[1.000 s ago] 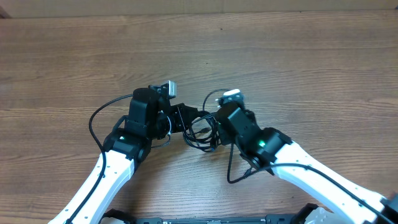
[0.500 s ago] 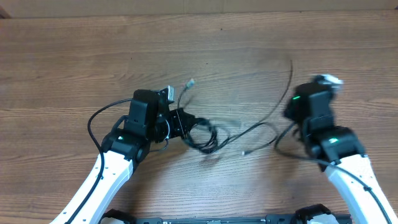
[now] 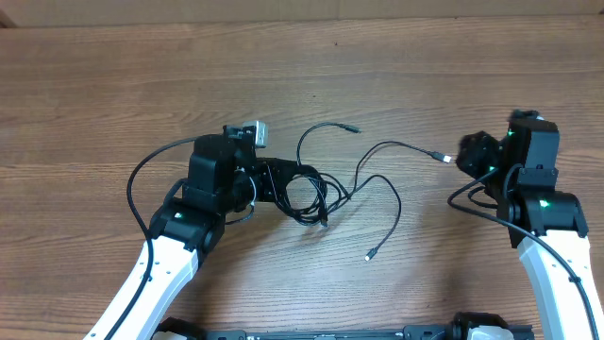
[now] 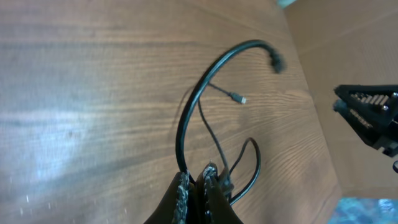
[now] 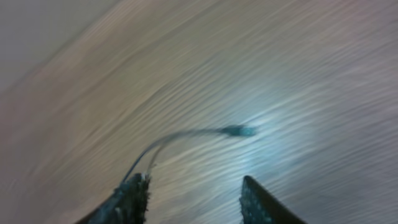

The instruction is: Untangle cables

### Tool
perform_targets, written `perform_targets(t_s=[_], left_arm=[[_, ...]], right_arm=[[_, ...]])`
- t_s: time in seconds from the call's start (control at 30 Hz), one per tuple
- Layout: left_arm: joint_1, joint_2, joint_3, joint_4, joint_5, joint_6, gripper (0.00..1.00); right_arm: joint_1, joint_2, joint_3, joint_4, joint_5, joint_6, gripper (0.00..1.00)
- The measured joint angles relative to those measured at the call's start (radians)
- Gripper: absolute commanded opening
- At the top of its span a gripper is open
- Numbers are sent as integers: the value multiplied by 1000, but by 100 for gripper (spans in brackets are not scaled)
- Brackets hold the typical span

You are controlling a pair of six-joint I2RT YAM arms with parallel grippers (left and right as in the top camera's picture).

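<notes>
The cables [image 3: 308, 195] hang above mid-table as a small black coil with three long strands fanning right. Their plugs rest at the top [image 3: 351, 127], at the right [image 3: 441, 157] and near the front [image 3: 370, 255]. My left gripper [image 3: 275, 180] is shut on the coil's left side. In the left wrist view its fingers [image 4: 210, 190] pinch the cables [image 4: 186, 127] at the bottom edge. My right gripper [image 3: 471, 153] hovers open just right of the right-hand plug. In the right wrist view, that plug [image 5: 239, 130] lies on the wood ahead of the right gripper [image 5: 194, 194], which holds nothing.
The wooden table [image 3: 113, 85] stretches around the cables. Thicker black arm cables [image 3: 472, 203] loop beside the left arm [image 3: 142, 184] and the right arm. The right gripper [image 4: 373, 115] also shows at the right edge of the left wrist view.
My right gripper swung from the coil far to the right, drawing a strand out, then opened and let it go. Strands now lie spread out. The left gripper stayed shut on the coil.
</notes>
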Motion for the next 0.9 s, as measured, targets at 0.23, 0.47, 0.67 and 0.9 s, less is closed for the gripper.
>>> perform_targets(t_s=[0.23,0.47,0.67,0.9], left_arm=[[0,0,-1,82,27,40,4],[0,0,-2,100,35,-46,4],[0,0,-2,138,37,-196,4],[0,0,-2,150,28,-246,4]], right_arm=[[8,-2,0,0,-451,-128,54],[98,-5,0,0,-701,-198,54],[201,-5,0,-7,-752,-211,55],[251,-5,0,-43,-749,-217,56]])
